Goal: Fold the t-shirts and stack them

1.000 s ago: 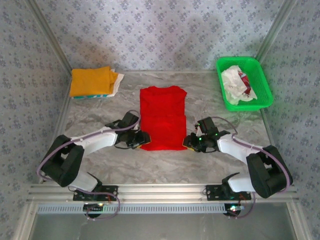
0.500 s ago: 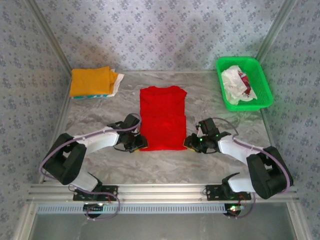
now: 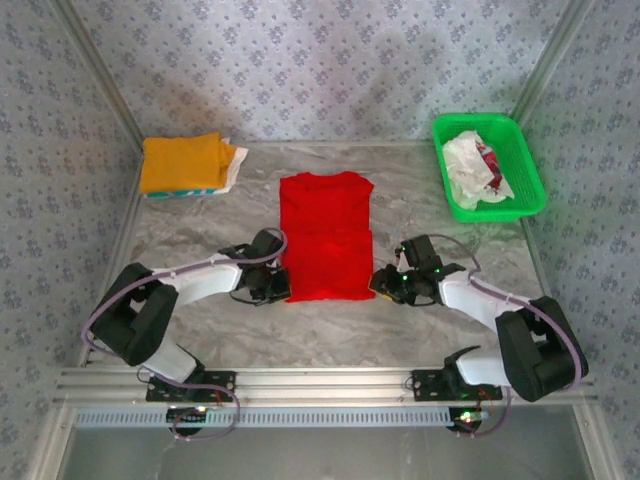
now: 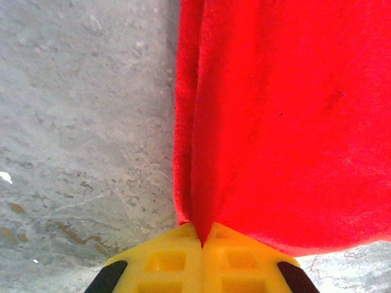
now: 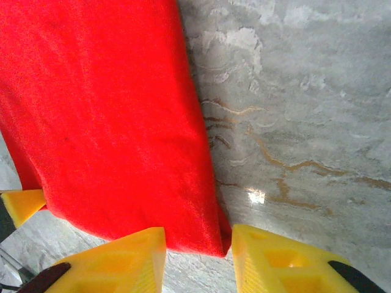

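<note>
Left gripper [image 4: 201, 243] pinches the red tee's [image 3: 325, 235] near-left corner; right gripper [image 5: 198, 244] straddles the near-right corner, open: close it before lifting together.

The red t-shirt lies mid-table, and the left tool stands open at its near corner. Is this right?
No. The left tool is shut on that corner of the red t-shirt; the left wrist view shows it. The rest is right.

Left tool [image 4: 202, 242] clamped, right tool [image 5: 198, 242] parted
</note>
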Motion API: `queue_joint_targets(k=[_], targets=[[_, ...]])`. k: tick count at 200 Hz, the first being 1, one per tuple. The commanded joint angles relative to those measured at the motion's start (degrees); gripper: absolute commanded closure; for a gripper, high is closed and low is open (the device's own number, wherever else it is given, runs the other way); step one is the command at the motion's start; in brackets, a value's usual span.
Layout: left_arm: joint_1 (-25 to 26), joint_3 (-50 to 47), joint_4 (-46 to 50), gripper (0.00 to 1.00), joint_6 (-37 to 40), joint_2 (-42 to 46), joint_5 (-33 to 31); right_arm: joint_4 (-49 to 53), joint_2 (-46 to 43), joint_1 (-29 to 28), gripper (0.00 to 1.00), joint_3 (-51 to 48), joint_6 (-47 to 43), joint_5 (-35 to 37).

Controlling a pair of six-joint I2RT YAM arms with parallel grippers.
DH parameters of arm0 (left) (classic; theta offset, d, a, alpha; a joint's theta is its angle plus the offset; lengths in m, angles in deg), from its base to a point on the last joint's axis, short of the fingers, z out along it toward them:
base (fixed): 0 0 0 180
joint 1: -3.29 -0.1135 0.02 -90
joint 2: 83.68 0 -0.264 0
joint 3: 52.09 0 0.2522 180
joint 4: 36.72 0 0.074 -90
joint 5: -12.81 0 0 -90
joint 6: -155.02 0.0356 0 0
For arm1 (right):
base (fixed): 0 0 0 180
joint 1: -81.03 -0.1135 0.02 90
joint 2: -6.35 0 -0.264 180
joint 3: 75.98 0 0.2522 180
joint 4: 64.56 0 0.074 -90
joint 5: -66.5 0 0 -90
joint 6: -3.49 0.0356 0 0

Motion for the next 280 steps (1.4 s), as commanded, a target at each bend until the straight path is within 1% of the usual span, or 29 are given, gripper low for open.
queue_joint_targets(k=[1,23,64,103,120,171,186,215,224,235,262,280], targets=[[-0.08,-0.29,1.09,1.0,0.38,1.83,-1.74,1.95,0.38,-0.17,0.61,0.32,0.36,0.18],[-0.12,-0.55,0.64,1.0,0.45,1.81,-1.72,0.85,2.53,-0.96,0.57,0.74,0.37,-0.52],[-0.08,-0.98,0.26,1.0,0.85,2.2,-1.61,-1.26,7.44,-3.3,0.56,3.3,0.7,-0.49],[-0.08,-1.95,-0.44,1.0,0.66,3.09,-1.63,-2.31,9.65,-4.24,0.6,5.17,0.87,-0.84],[-0.08,-1.96,-0.53,1.0,0.67,3.28,-1.54,-2.08,9.66,-5.17,0.63,5.94,1.23,-0.45],[-0.18,-2.02,-1.19,1.0,0.82,2.76,-1.03,-0.82,9.93,-6.94,0.64,7.46,2.0,1.4],[-0.26,-2.26,-1.45,1.0,0.73,2.76,-0.95,0.09,10.13,-7.09,0.69,8.09,2.03,2.05],[-0.77,-3.07,-1.66,1.0,0.91,3.56,-1.28,0.78,9.92,-6.9,0.89,7.93,2.16,3.3],[-1.04,-3.56,-1.59,1.0,0.81,4.17,-1.5,1.31,9.36,-6.96,0.93,7.77,2.35,3.78],[-1.29,-4.34,-1.72,1.0,0.72,5.27,-1.78,2.06,7.87,-7.05,1.0,7.26,2.62,4.78],[-1.28,-6.05,-1.32,1.0,1.76,8.59,-2.15,5.31,4.71,-7.05,1.0,5.89,1.53,5.48],[-0.55,-8.09,-2.38,1.0,2.68,11.54,-1.48,6.98,1.85,-8.09,1.0,3.44,1.61,5.41]])
